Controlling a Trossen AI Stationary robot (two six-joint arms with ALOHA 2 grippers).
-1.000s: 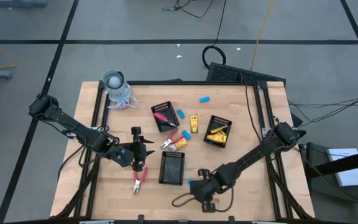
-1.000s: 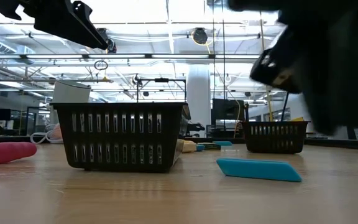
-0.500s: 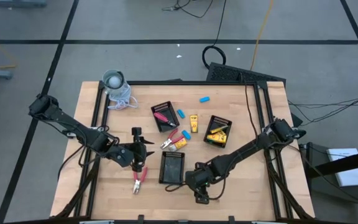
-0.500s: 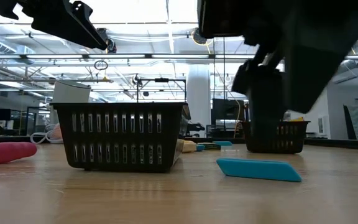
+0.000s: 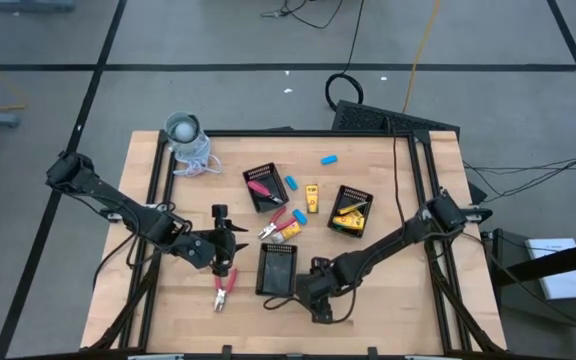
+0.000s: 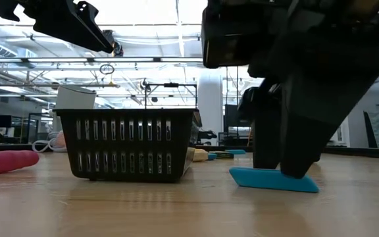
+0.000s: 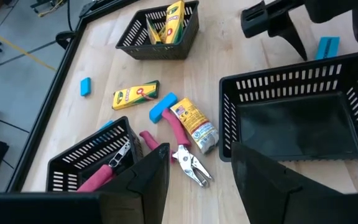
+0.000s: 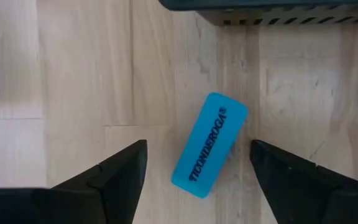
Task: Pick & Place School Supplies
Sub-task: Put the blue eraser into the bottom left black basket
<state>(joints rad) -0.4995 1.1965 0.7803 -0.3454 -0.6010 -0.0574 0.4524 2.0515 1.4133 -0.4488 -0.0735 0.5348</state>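
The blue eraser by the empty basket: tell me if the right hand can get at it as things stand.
Probably yes. The right hand is open, its fingers straddling the blue eraser, which lies flat on bare wood. The empty basket sits just beside it but not between them, so nothing blocks the way.

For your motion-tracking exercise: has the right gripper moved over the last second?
Yes. In the high view the right gripper has shifted left, toward the empty black tray; it now stands open over the light-blue eraser.
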